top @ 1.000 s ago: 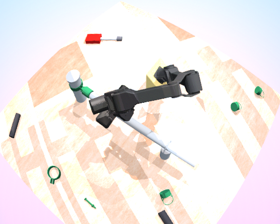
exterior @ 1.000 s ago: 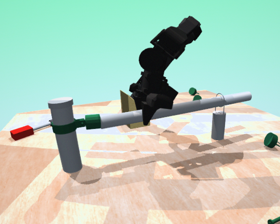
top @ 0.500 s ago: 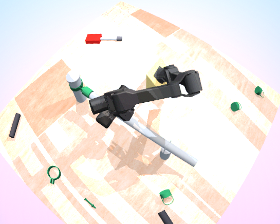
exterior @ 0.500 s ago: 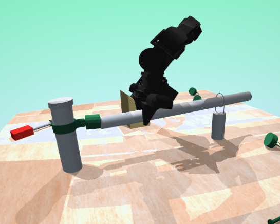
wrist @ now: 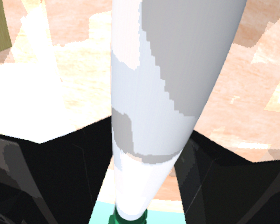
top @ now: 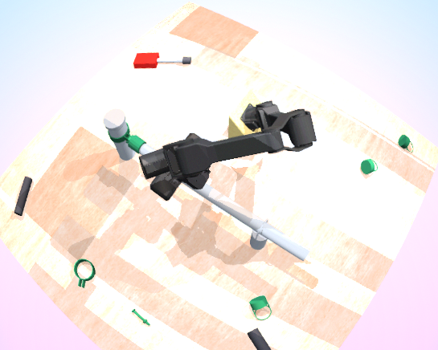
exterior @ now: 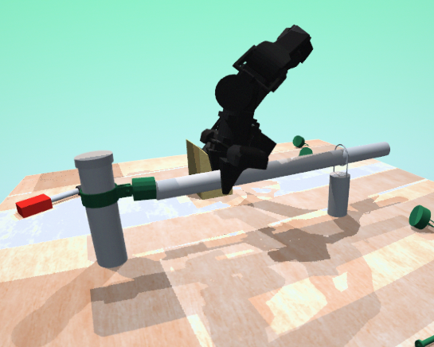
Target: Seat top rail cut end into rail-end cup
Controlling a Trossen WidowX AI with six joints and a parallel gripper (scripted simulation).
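Note:
The grey rail [top: 231, 206] [exterior: 189, 185] [wrist: 156, 60] slopes slightly down toward the big post [top: 126, 153] [exterior: 107, 235]. Its near end meets the mouth of the green end cup [top: 137, 143] [exterior: 143, 189], in line with it; how deep it sits inside is hidden. The cup hangs on the green brace band [exterior: 101, 199], which circles the post a little below the post cap [top: 115, 119] [exterior: 94, 157]. My gripper [exterior: 228, 181] [wrist: 145, 123] is shut on the rail, with one finger on each side, between the cup and the loop cap's wire loop [exterior: 347, 163]. The rail passes through that loop.
The small post [top: 258, 242] [exterior: 338, 196] stands under the loop. A yellow block [top: 236, 129] [exterior: 197, 167] is behind the rail near the arm. A red-handled tool [top: 146, 60] [exterior: 34, 205] lies beyond the big post. Green caps, a green ring [top: 90, 278] and black bars lie farther out.

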